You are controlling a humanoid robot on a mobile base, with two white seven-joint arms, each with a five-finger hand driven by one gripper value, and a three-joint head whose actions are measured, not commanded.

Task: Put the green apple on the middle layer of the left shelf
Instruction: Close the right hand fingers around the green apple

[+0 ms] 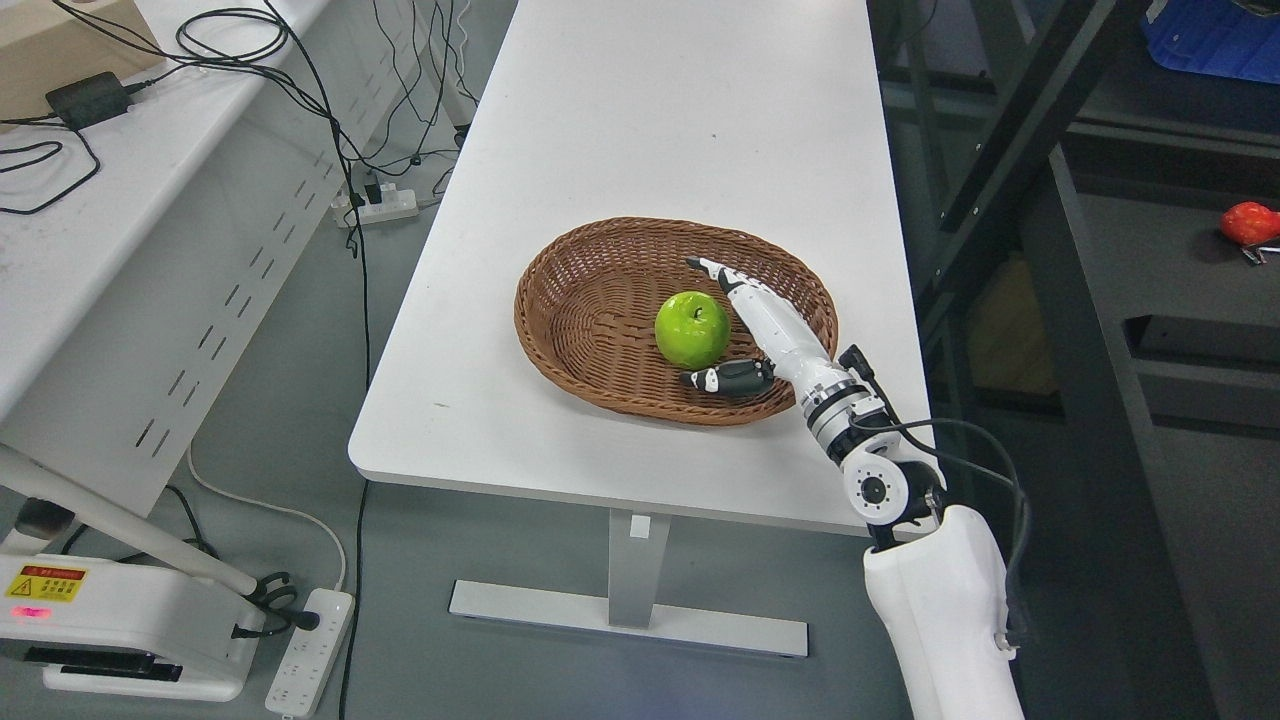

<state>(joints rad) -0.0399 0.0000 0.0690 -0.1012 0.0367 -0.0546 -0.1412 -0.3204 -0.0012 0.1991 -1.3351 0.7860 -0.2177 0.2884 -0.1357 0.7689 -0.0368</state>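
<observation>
A green apple (691, 329) sits in a brown wicker basket (580, 310) on a white table (640, 130). My right hand (712, 322) comes in from the lower right and is open inside the basket, right beside the apple. Its white fingers (725, 277) stretch past the apple's far right side, and its dark thumb (728, 378) lies just in front of the apple. The fingers are not closed on the apple. My left arm is not in view.
A dark shelf frame (1010, 130) stands right of the table, with a red fruit-like object (1248, 223) at the far right. A white desk (110, 200) with cables stands left. Power strips (310, 655) lie on the floor.
</observation>
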